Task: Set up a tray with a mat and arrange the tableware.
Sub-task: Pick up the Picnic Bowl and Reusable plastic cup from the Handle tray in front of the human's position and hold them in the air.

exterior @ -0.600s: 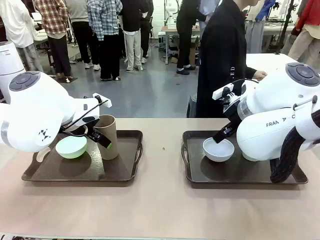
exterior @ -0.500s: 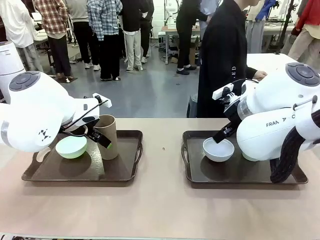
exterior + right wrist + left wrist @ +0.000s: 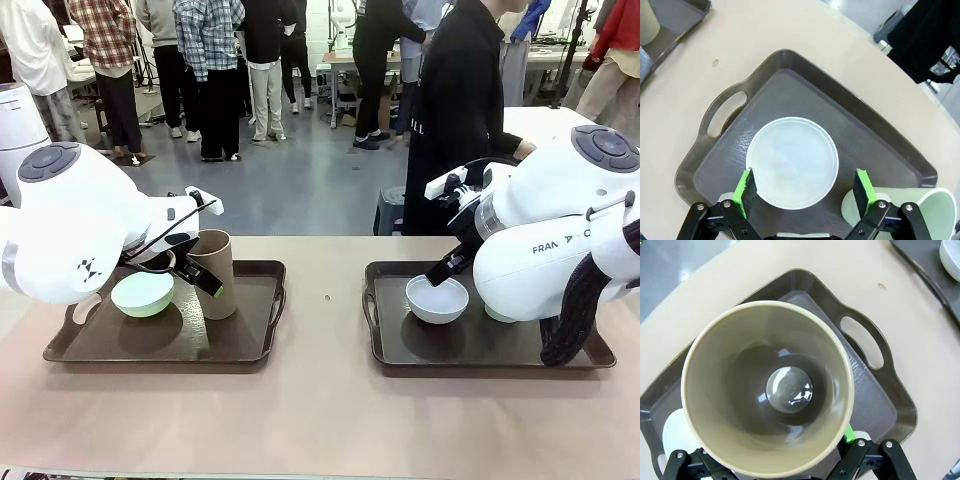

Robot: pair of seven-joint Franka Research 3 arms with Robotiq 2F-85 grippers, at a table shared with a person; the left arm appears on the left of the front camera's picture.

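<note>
While trays (image 3: pixel 240 342) (image 3: pixel 400 348) number two, bowls (image 3: pixel 142 293) (image 3: pixel 437 298) and cups (image 3: pixel 213 265) (image 3: pixel 900 197) match.

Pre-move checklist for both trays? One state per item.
1. Left pincer open around the tan cup: ok.
2. Its pads clear of the cup wall: cannot tell.
3. Right pincer open, pads either side of the white bowl: ok.
4. Gap between the right pincer and the pale green cup: cannot tell; one finger overlaps it in the right wrist view.
5. Left tray and right tray each hold a mat: ok.
6. Person stands back from both trays: ok.
</note>
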